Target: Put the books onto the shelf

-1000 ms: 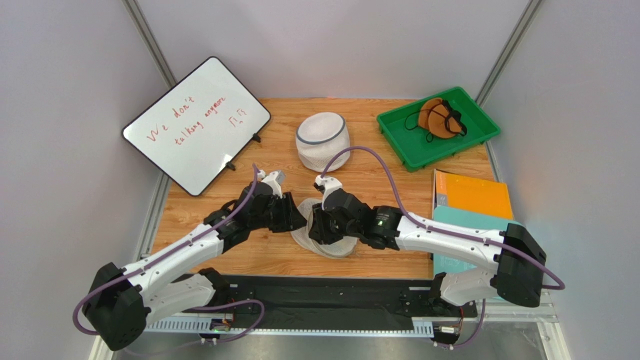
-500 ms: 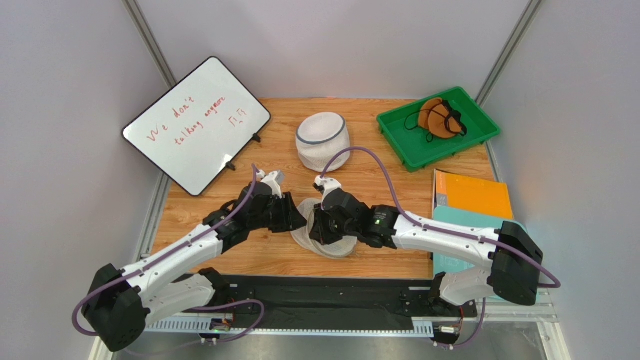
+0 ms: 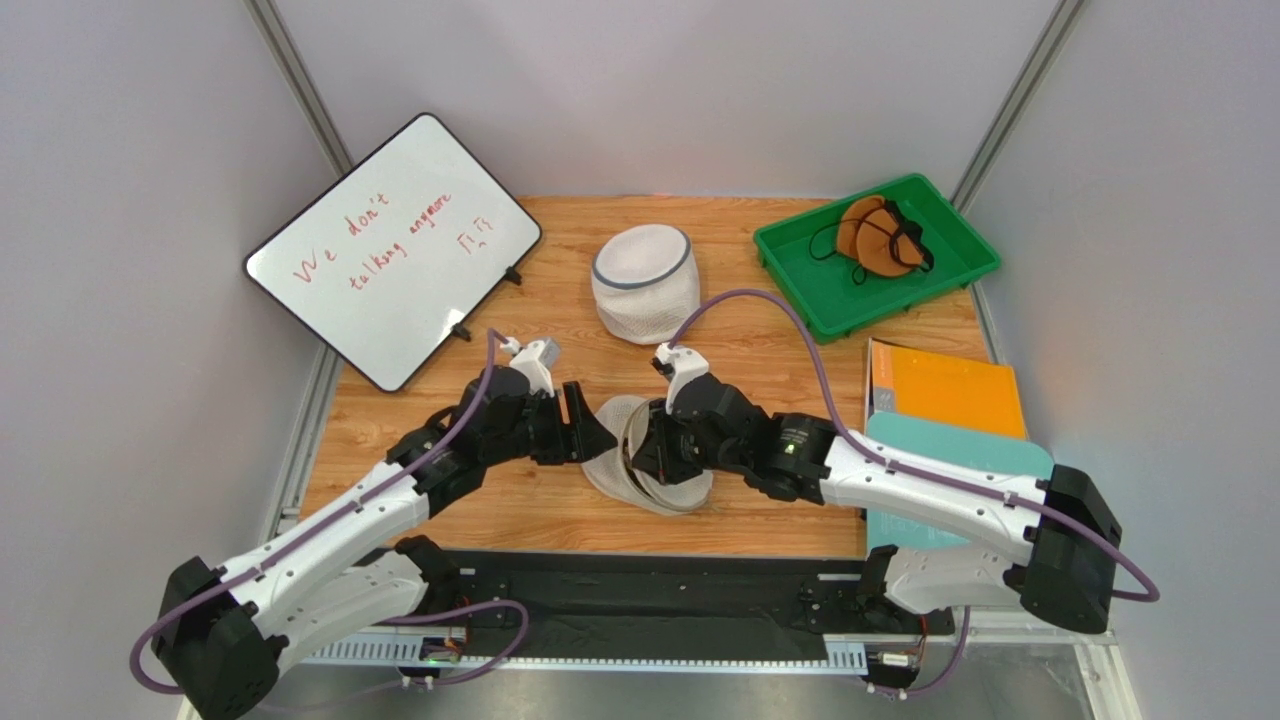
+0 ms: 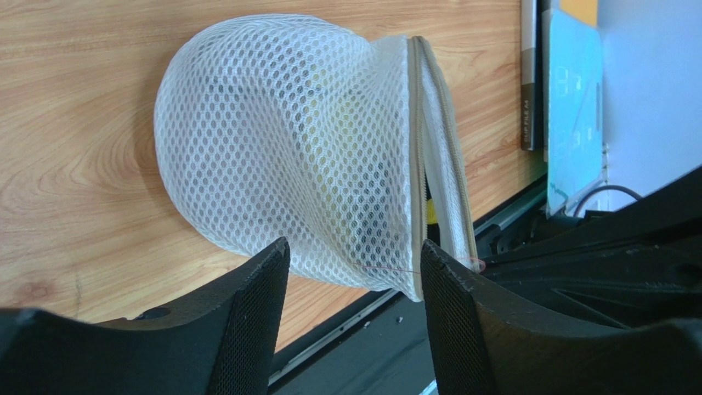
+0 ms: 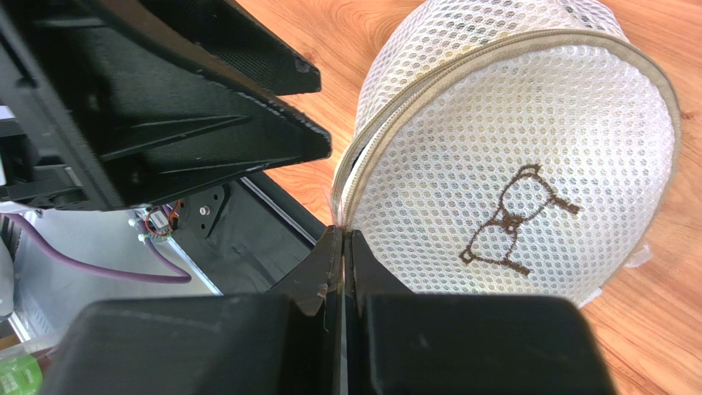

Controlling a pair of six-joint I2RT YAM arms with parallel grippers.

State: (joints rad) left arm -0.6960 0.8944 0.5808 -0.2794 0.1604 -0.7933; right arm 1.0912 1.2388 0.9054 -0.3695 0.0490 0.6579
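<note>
1. Lying together at the right edge of the table (image 3: 556, 225), the orange book (image 3: 947, 393) and the teal book (image 3: 962, 450) sit well apart from both hands;
2. the mesh bag (image 4: 280, 140) stands tilted mid-table;
3. the right hand (image 5: 342, 234) is pinched shut on its zipper rim;
4. the left hand (image 4: 354, 255) is open, fingers either side of the bag's near edge.

We record bright, even, diffuse light over the worktop (image 3: 721, 240) in the overhead view, with only faint, soft shadows beside the arms. In both wrist views the mesh bag (image 5: 511, 164) is sharp. The right gripper (image 5: 342, 239), close in the foreground, is dark and slightly soft.
</note>
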